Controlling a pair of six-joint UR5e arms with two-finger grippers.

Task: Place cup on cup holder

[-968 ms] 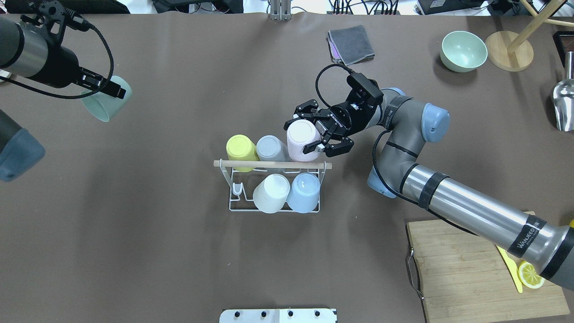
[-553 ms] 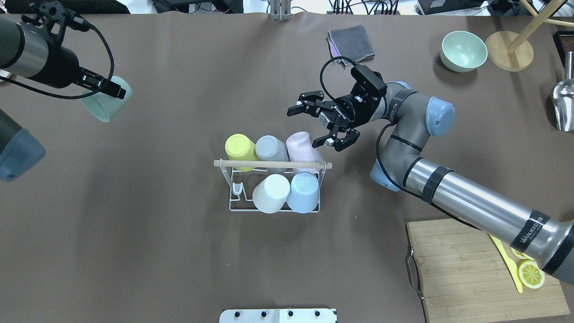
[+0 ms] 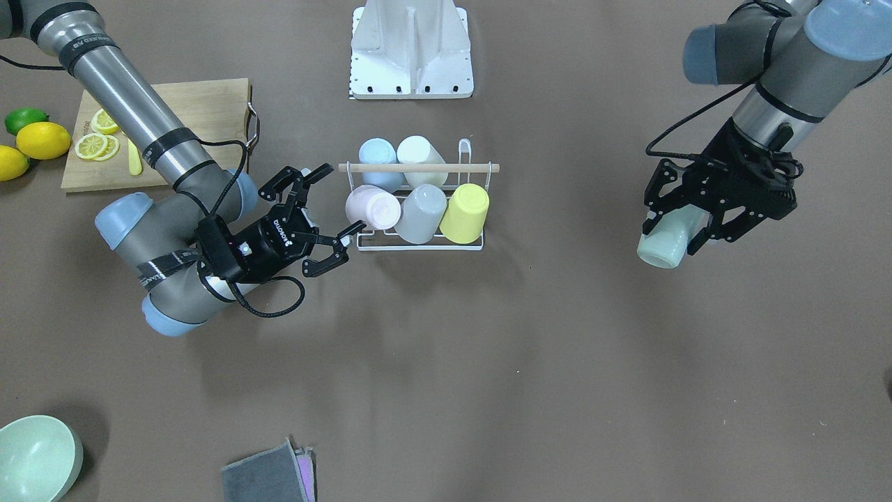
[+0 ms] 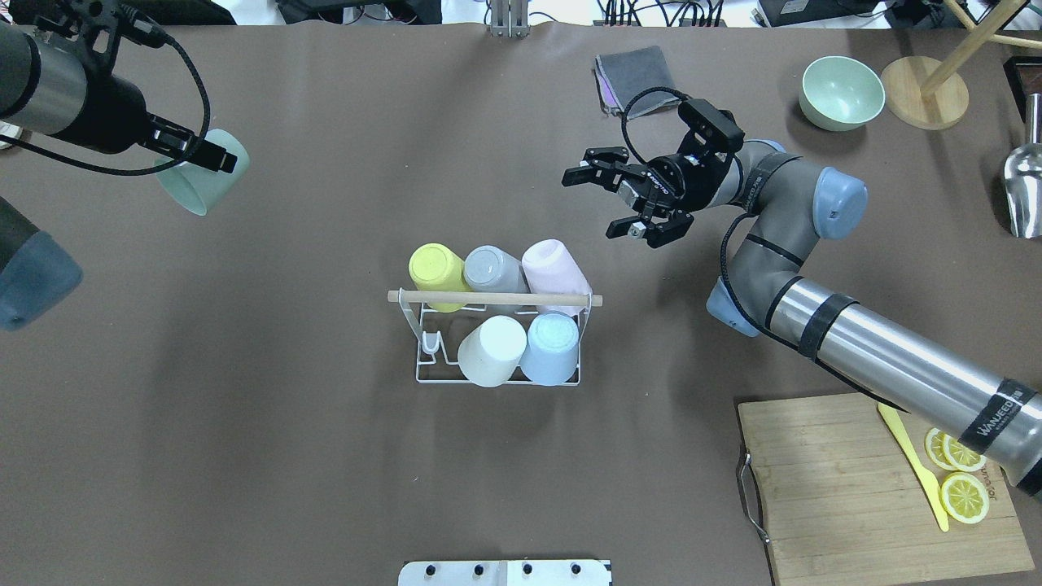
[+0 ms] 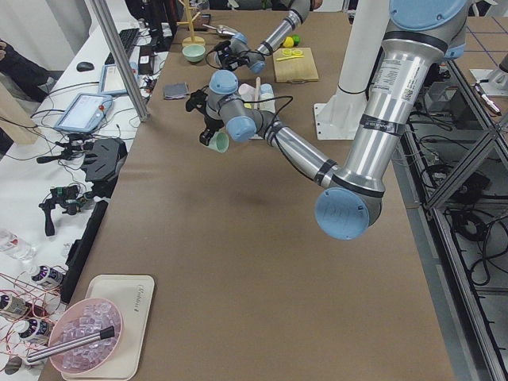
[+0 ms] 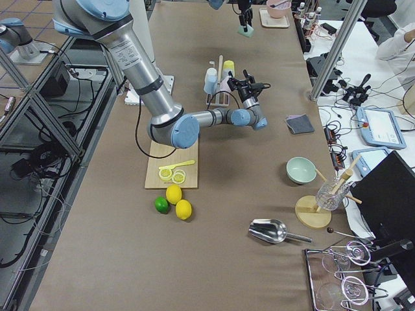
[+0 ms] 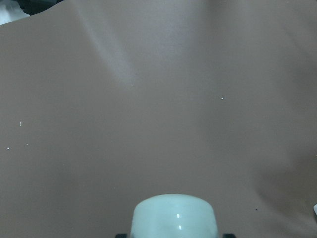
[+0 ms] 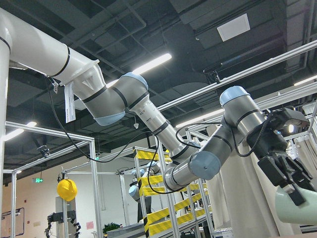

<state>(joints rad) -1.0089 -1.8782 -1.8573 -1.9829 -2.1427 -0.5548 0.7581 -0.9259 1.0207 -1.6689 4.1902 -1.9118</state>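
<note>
While left tool (image 3: 674, 236) grips mint cup (image 3: 658, 252) | right tool (image 4: 593, 205) spread, empty, near cup holder (image 4: 496, 299) | right wrist view shows ceiling (image 8: 198, 29)

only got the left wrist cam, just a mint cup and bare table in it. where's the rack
Observer: The rack is mid-table, to the robot's right of the left gripper and nearer the base.
Operator: any room left on it
Observer: Five cups sit on it; one prong at its left end is bare.
Operator: right arm in the way
Observer: The right gripper is open and empty, apart from the rack, beyond the pink cup.
Operator: how's my cup sitting
Observer: The mint cup is gripped around its side, tilted, mouth angled down, above the table.
</note>
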